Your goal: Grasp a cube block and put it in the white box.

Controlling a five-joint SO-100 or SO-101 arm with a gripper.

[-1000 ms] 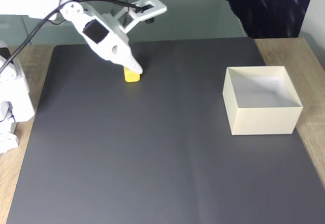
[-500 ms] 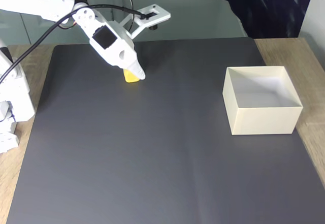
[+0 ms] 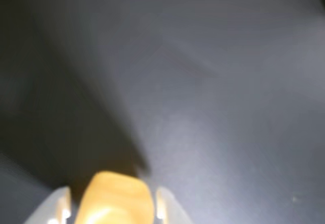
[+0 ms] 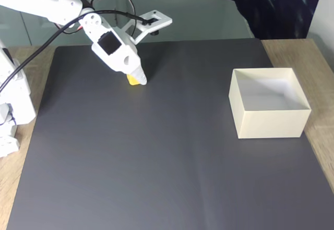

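Gripper point(image 4: 140, 79) of white plastic, at back of dark grey mat point(image 4: 156, 162), left of centre, in fixed view, jaws closing around small bright yellow rounded cube block point(image 4: 134, 80). Blurred in wrist view, same cube point(image 3: 114, 199) between two pale fingertips point(image 3: 165, 206). Square cream-white open-topped box point(image 4: 269, 120) well apart at right edge of mat.

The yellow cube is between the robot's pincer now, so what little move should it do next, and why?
Probably close the pincer on it, then lift a little. In the wrist view the cube block sits between the two white fingers, but the pincer doesn't seem to have it yet. In the fixed view it is still low over the dark mat, and the white box stands far off to the right with walls to clear.
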